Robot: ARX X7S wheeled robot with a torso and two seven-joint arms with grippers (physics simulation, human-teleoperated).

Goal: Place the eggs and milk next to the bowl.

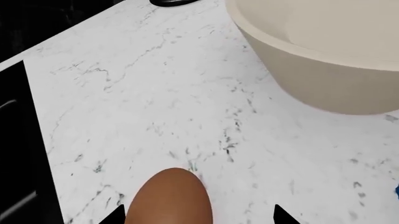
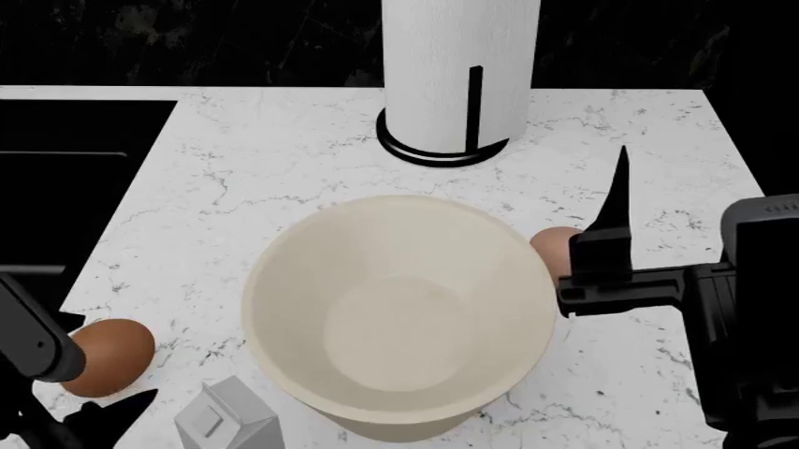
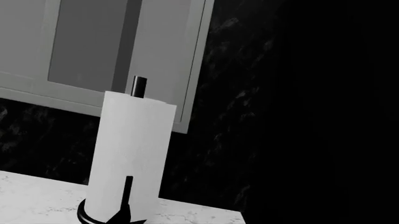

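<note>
The reddish-brown egg point(image 1: 171, 198) lies on the white marble counter between the two dark fingertips of my left gripper point(image 1: 198, 215). The jaws stand wide apart around it, so the gripper is open. In the head view this egg point(image 2: 110, 355) is left of the big cream-beige bowl point(image 2: 399, 318), whose wall also shows in the left wrist view point(image 1: 324, 70). The grey milk carton point(image 2: 231, 421) stands by the bowl's near left side. The paler egg point(image 2: 553, 249) lies at the bowl's right rim, partly hidden behind my right gripper point(image 2: 608, 238), which is empty with one finger pointing away.
A tall white paper-towel roll point(image 2: 459, 75) on a black stand is at the back of the counter; it also shows in the right wrist view point(image 3: 131, 154). The counter's left edge point(image 2: 112, 234) drops off beside a dark unit. Dark wall and grey cabinets lie behind.
</note>
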